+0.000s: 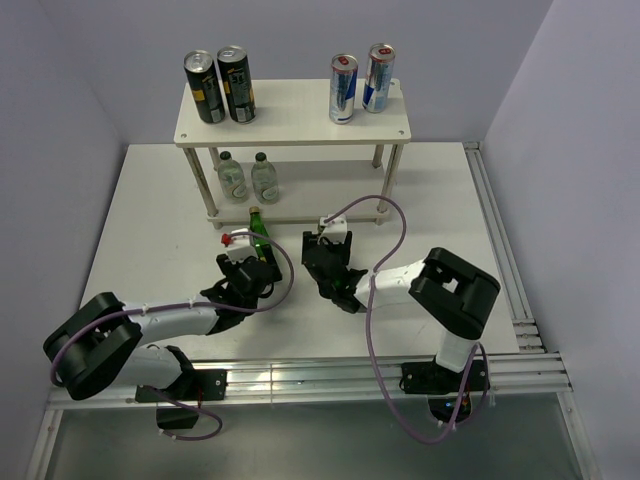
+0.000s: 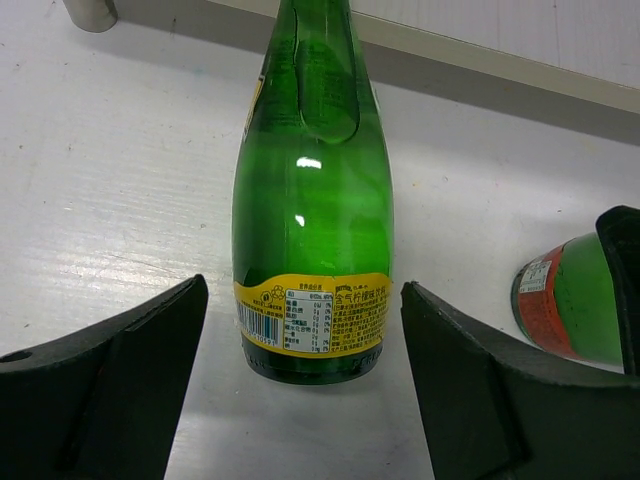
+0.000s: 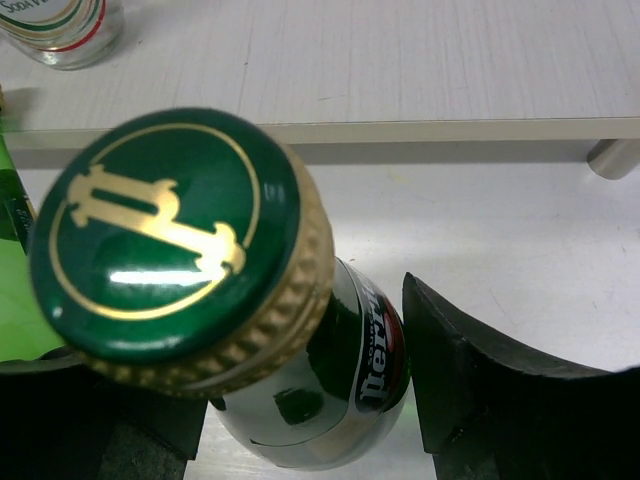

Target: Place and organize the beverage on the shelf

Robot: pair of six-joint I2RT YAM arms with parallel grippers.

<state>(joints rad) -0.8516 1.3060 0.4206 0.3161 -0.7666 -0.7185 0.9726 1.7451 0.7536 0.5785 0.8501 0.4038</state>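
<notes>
- The shelf [image 1: 290, 112] stands at the far side of the white table [image 1: 150, 220].
- On its top board are two black-and-yellow cans [image 1: 221, 88] at the left end and two blue-and-silver cans [image 1: 361, 84] at the right.
- Two small clear bottles [image 1: 248, 178] stand side by side on the left of the lower board.
- A green glass bottle [image 2: 315, 220] with a yellow label band near its base lies tilted on the table, its neck leaning on the edge of the lower board.
- The left gripper [image 2: 303, 300] straddles this bottle low down with its jaws spread wide. Bare table shows on both sides, so nothing is held.
- The right gripper [image 3: 290, 370] is just right of the left one, also in front of the shelf.
- Between its fingers stands a Perrier bottle [image 3: 200, 270] of dark green glass with a green-and-gold crown cap.
- The cap hides the left finger and the right finger sits very close to the label, so I cannot tell whether the jaws have clamped the glass.
- The two green bottles are near each other but apart.
</notes>
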